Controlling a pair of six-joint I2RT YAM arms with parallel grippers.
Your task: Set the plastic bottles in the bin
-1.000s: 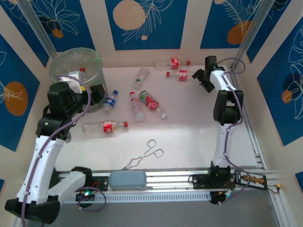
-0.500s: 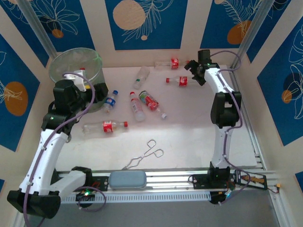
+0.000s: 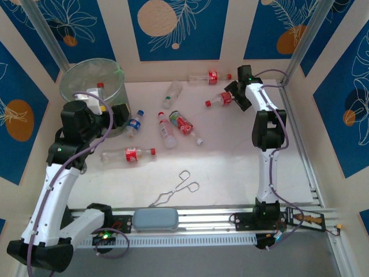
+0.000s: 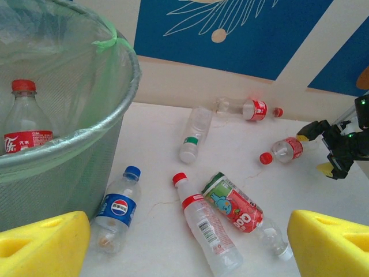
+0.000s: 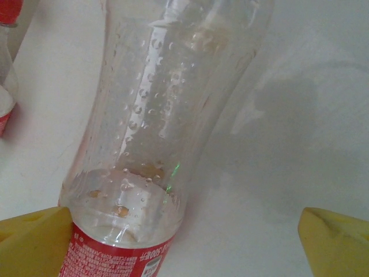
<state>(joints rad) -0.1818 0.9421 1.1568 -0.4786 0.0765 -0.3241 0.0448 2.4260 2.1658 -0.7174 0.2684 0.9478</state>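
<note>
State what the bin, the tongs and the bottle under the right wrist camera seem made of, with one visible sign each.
The bin: translucent grey-green plastic or fine mesh, unclear; a red-capped bottle shows through it. The tongs: likely metal, silvery and thin. The bottle: clear glossy plastic, the table visible through it.

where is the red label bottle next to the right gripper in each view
top external: bottle at the far side of the table, right of centre
left wrist: bottle on the right, mid-height
right wrist: bottle close up, centre-left
shared landmark: right gripper, open at its label end
</note>
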